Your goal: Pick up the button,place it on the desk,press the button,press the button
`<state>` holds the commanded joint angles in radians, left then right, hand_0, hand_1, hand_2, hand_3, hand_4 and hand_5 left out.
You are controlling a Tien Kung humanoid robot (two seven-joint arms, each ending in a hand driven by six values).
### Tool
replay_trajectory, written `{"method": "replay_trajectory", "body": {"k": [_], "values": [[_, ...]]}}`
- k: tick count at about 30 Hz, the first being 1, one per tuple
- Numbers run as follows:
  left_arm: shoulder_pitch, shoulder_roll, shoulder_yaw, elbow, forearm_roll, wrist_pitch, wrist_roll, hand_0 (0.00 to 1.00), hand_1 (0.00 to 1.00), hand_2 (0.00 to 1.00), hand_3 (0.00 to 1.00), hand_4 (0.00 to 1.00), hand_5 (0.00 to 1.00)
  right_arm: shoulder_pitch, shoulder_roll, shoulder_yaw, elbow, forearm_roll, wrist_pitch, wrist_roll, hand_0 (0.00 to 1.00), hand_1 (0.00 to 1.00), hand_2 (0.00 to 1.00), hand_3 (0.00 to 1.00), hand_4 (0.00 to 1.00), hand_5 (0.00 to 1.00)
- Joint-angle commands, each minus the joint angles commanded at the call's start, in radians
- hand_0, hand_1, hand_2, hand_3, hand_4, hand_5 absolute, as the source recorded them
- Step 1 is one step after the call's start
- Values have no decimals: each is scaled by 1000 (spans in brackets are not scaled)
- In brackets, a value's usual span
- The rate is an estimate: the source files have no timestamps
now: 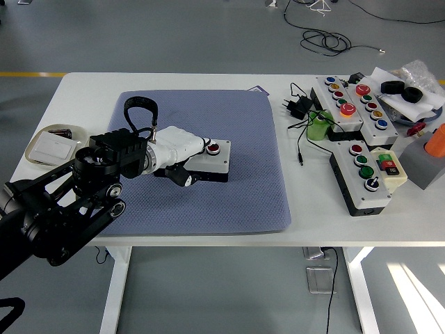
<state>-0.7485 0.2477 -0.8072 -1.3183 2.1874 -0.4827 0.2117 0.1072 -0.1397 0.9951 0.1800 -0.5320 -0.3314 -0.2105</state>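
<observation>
No legible writing anywhere — button caps and box faces are too small to read.

Button box [212, 161] lies flat on the blue-grey mat [229, 202], at about the mat's centre, long axis left–right. Its red button [213, 148] shows at the right end; the rest of the top is covered by the left hand [182, 146]. The white fingers lie extended over the box top, thumb down at the near side — apparently pressing, not grasping; contact point is hidden.

Right of the mat: a power adapter [300, 106] with trailing cable, a green object [319, 127], three more multi-button panels [348, 103] [361, 177]. Far left, a tray [43, 147] near the table edge.

Mat's right third and near strip are open.
</observation>
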Motion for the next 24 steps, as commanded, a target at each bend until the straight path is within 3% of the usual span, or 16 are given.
{"method": "replay_trajectory", "body": {"k": [16,21,24], "values": [[1,-4,20,25,8,-45,9,24,122,136,923,623,207,5,-1,3,0,-1,-1,2,787,797,817,751,412,479],[1,-4,8,19,9,-30,8,24,123,136,922,620,208,5,-1,3,0,0,-1,2,787,797,817,751,412,479],[5,-1,-12,2,8,8,4,24,123,136,922,620,208,4,-1,3,0,0,-1,2,787,797,817,751,412,479]]}}
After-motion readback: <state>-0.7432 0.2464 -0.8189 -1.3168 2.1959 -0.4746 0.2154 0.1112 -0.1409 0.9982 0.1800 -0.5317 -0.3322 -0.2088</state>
